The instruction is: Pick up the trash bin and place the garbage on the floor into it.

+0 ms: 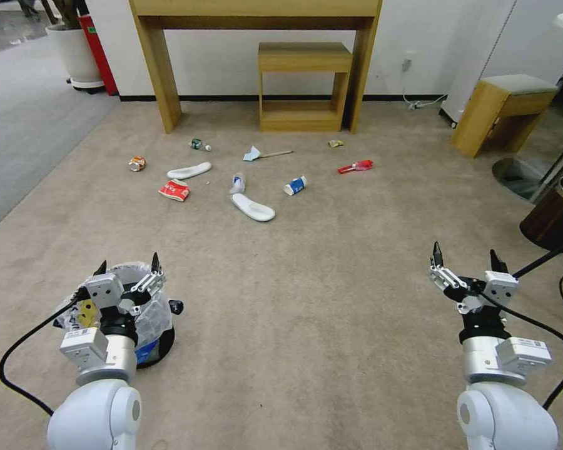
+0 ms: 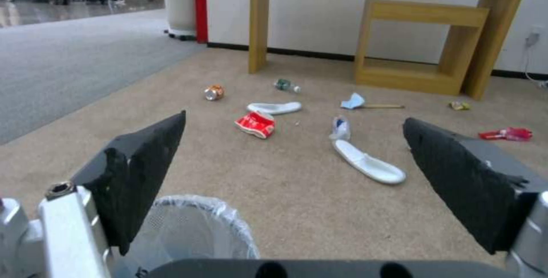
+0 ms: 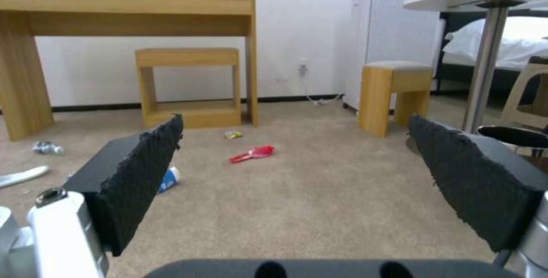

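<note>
Head view showed the left gripper (image 1: 127, 263) poised directly above the trash bin (image 1: 159, 325), which stood on the beige floor (image 1: 306, 300) at the robot's near left. Its 2 fingers (image 1: 154, 261) were spread wide and held nothing, and whether they touched the bag's crinkled rim could not be told. In the left wrist view the bin's plastic-lined mouth (image 2: 197, 231) sat just below the gap between the open fingers (image 2: 151, 171). The right gripper (image 1: 466, 256) hung over bare carpet at the near right, well apart from the bin, its fingers (image 3: 143, 175) likewise wide open and empty.

The garbage lay scattered farther ahead, in front of the wooden bench (image 1: 256, 25): 2 white slippers (image 1: 253, 207), a crushed orange can (image 1: 137, 164), a red packet (image 1: 174, 190), a green-label bottle (image 1: 197, 145), a blue-white paper cup (image 1: 294, 185), a blue mask (image 1: 251, 153) touching a wooden stick (image 1: 276, 154), and a red wrapper (image 1: 356, 166). A dark brown bin (image 1: 557, 215) stood at the far right
</note>
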You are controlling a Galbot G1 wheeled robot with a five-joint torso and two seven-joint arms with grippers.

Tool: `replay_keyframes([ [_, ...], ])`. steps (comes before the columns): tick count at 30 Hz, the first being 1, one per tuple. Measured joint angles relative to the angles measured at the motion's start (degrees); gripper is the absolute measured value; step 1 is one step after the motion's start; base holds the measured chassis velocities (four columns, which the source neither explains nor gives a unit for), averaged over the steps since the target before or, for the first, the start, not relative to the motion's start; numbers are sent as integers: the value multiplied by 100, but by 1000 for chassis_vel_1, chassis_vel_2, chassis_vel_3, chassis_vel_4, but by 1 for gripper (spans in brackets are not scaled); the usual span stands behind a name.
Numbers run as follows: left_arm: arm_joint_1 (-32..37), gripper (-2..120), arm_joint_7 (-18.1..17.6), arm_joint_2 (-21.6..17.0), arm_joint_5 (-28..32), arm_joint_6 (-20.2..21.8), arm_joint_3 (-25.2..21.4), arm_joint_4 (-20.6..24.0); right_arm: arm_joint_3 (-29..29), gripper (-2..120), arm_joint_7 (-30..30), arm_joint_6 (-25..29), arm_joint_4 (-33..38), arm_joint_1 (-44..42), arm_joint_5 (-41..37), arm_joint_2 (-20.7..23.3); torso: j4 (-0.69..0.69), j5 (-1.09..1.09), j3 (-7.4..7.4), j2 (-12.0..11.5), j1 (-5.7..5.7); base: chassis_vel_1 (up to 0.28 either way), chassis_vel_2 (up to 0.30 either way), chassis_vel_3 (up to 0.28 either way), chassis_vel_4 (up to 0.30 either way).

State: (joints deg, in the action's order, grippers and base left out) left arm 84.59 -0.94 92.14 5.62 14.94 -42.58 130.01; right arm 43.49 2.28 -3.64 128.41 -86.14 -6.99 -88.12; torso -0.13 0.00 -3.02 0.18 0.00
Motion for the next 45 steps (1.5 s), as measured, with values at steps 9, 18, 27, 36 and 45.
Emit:
replay_keyframes([
  [9, 0, 100, 2, 0, -5, -11, -1, -18, 0, 100, -1, 33, -31, 6, 20, -7, 0, 0, 0, 0, 0, 0, 0, 0, 0],
  [18, 21, 100, 3, 0, -11, -38, -9, -12, -3, 100, -29, 84, -33, -2, 34, -27, 0, 1, 0, 0, 0, 74, 69, -65, -60],
  [27, 33, 100, 3, 0, -14, -44, -16, 1, -1, 100, -35, 115, -32, -25, 68, -48, 0, 1, 0, 0, 0, 92, 88, -94, -91],
  [36, 33, 100, 4, 0, -13, -54, -14, -6, 5, 100, -36, 152, -31, -23, 79, -73, 0, 0, 0, 0, 0, 91, 96, -100, -99],
  [45, 0, 100, 6, -1, -4, -61, -24, -67, 17, 100, -88, 356, -133, 14, 89, -93, 0, 0, 0, 0, 0, 105, 108, -95, -99],
])
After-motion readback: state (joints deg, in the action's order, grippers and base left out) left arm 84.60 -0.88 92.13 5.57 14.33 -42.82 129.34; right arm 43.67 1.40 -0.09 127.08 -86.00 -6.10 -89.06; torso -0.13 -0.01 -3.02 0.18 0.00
